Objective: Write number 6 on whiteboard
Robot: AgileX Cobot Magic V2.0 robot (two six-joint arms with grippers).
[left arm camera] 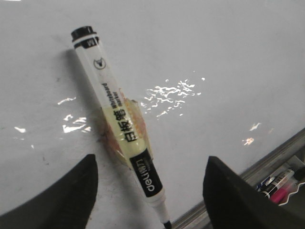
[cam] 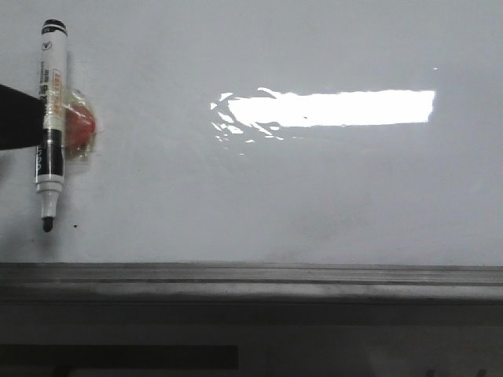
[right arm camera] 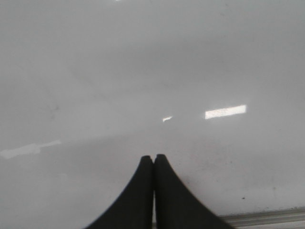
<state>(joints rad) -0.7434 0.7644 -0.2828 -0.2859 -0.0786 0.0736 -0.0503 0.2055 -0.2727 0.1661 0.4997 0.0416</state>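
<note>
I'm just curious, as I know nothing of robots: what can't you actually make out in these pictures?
- Front view: most of the left gripper, cut off by the picture's edge.
- Left wrist view: the marker tip, cut off by the edge.
- Left wrist view: items in the ledge, small and part-hidden by a finger.

The front view faces the whiteboard squarely and close, its grey ledge running along the lower edge. The left wrist view looks steeply onto the same board, very near the marker, which the front view also shows. The right wrist view looks onto bare board near the ledge.
</note>
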